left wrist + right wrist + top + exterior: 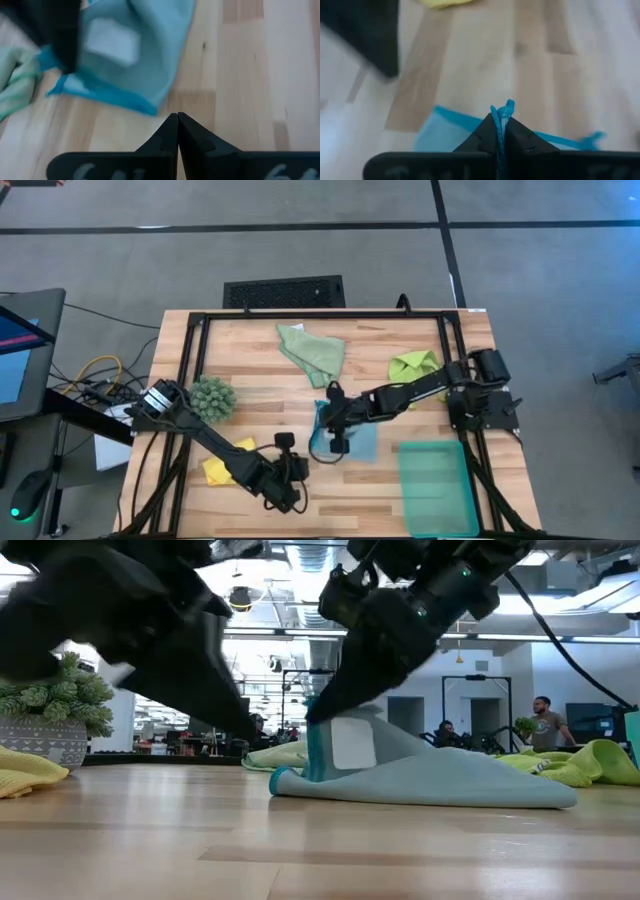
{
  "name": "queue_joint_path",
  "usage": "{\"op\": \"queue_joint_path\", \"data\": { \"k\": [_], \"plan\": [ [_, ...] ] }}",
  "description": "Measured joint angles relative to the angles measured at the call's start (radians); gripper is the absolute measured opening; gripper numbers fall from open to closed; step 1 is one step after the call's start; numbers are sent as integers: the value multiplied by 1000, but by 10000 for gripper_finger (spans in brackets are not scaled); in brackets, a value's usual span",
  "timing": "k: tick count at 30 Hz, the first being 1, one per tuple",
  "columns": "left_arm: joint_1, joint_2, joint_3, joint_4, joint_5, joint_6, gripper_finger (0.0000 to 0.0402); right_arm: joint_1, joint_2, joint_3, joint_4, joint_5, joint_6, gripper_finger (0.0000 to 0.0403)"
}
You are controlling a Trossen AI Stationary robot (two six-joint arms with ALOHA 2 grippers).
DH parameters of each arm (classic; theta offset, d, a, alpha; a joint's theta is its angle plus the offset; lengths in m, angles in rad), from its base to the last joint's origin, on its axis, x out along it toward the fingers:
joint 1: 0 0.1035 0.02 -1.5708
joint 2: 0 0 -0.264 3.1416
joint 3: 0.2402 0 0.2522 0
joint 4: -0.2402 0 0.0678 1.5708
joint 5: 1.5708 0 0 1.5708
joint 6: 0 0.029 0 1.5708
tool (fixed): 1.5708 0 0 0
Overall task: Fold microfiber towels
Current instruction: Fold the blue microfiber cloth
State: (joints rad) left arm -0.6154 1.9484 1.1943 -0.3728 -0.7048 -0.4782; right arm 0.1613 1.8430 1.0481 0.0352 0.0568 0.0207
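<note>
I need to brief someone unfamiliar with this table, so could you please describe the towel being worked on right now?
On the wooden table, look at the middle, just beside the teal tray. There lies the light blue towel, its edge pinched by the right tool. It is the only blue cloth; the others are green or yellow.

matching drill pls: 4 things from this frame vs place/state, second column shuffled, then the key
1. light blue towel
2. yellow towel
3. lime green towel
4. left gripper

A. lies by the right arm's base
B. shut, empty, over bare wood
C. edge pinched in the right gripper
D. lies under the left arm

Pairs: 1-C, 2-D, 3-A, 4-B
</note>
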Motion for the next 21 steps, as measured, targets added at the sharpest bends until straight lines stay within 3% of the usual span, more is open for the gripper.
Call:
{"op": "queue_joint_path", "data": {
  "k": [6, 9, 16, 21],
  "plan": [
    [57, 0, -128, 283, -45, 95, 0, -66, -14, 0, -1, 57, 31, 20],
    [89, 0, -196, 415, -19, 135, 0, -85, -7, 0, -2, 52, 32, 14],
    [137, -3, -286, 533, 136, 108, 0, -73, -10, 0, -2, 42, 32, 37],
    [129, -5, -273, 538, 280, 105, 0, -65, -4, 0, -3, -78, 33, 33]
  ]
}}
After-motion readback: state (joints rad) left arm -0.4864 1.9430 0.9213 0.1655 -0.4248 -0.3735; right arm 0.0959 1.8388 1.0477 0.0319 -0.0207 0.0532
